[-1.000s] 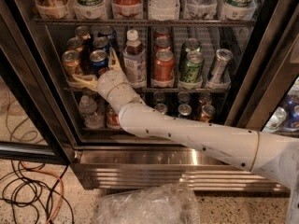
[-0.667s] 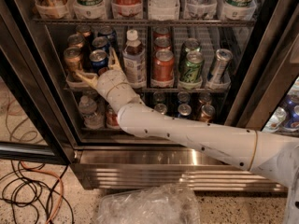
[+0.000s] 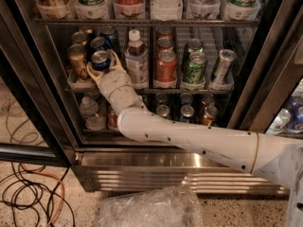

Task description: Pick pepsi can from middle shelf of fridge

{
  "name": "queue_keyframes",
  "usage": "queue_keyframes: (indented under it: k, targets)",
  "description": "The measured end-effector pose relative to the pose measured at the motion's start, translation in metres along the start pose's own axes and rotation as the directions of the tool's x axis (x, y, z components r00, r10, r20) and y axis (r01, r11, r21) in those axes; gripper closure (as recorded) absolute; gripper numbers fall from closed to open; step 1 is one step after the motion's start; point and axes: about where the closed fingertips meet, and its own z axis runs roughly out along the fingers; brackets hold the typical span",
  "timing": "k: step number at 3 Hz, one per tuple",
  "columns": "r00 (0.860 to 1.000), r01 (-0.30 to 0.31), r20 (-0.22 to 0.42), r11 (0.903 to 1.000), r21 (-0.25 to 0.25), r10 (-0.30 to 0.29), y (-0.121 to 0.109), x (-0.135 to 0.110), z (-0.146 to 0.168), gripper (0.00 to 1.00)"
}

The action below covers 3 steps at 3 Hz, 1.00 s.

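Note:
The pepsi can (image 3: 100,60) is dark blue with a silver top. It stands at the front of the second lane from the left on the middle shelf (image 3: 151,90) of the fridge (image 3: 156,160). My gripper (image 3: 102,65) reaches in from the lower right on the white arm (image 3: 189,141). Its cream fingers (image 3: 115,60) sit on either side of the can and touch it. The can still stands upright in its tray. More blue cans (image 3: 108,34) stand behind it.
A gold-brown can (image 3: 75,56) stands just left of the pepsi can, and a bottle (image 3: 136,60) just right. Red cans (image 3: 165,65), green cans (image 3: 195,67) and a silver can (image 3: 222,63) fill the lanes to the right. Cables (image 3: 28,193) lie on the floor at left, and a plastic bag (image 3: 151,207) lies in front.
The gripper has pushed a little deeper onto the shelf. Its left finger has come in against the pepsi can, so the fingers now hug it.

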Motion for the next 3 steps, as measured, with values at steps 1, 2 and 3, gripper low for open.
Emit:
queue_keyframes:
  k: [1,2,3]
  targets:
    - [1.000,0.017,0.010,0.9996,0.022,-0.017,0.004,-0.004,-0.006,1.00]
    - [0.994,0.076,0.073,0.9967,0.028,-0.078,0.015,-0.019,-0.011,1.00]
    - [0.966,0.149,0.212,0.9888,0.012,-0.148,0.029,-0.058,-0.008,1.00]
